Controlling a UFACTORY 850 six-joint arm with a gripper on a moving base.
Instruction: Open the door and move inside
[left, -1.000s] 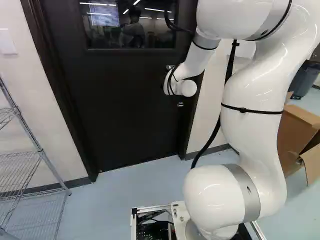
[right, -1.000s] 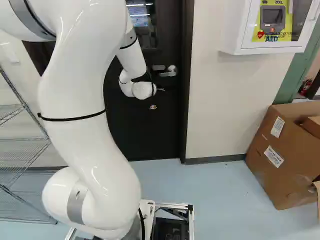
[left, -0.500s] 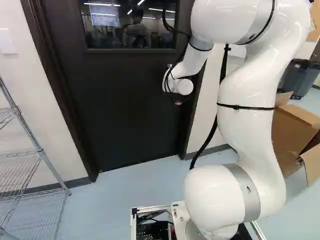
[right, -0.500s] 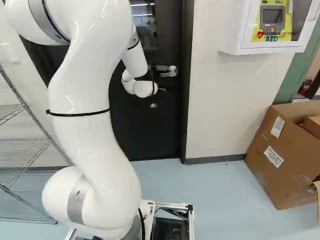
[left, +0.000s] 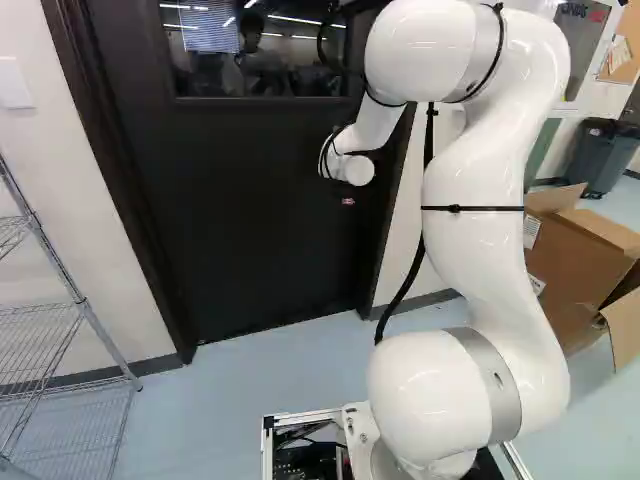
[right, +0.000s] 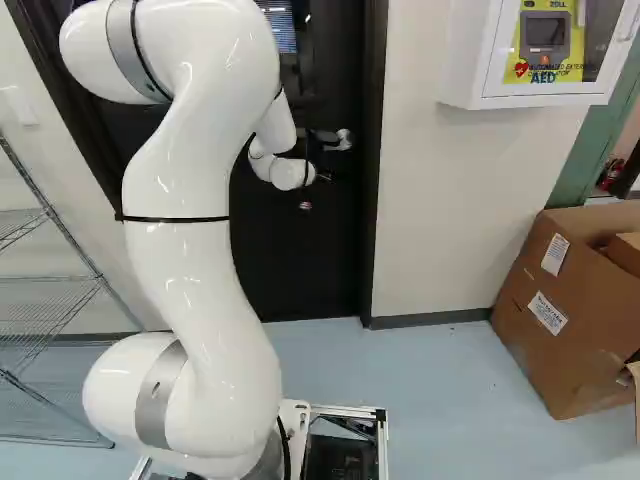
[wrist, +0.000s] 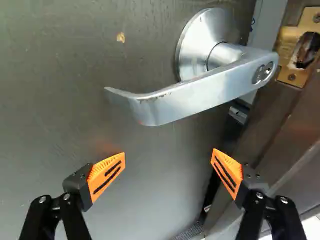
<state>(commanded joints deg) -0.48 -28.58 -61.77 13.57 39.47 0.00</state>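
Facing the dark door with its orange pads spread wide apart, the pincer hangs just short of the silver lever handle, there on a door ajar, brass strike plate showing on the frame!

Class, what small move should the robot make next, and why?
Probably a gentle push forward on the door: the plate on the frame shows its hole uncovered, so the door seems unlatched, and the gripper stands open, not gripping the handle.
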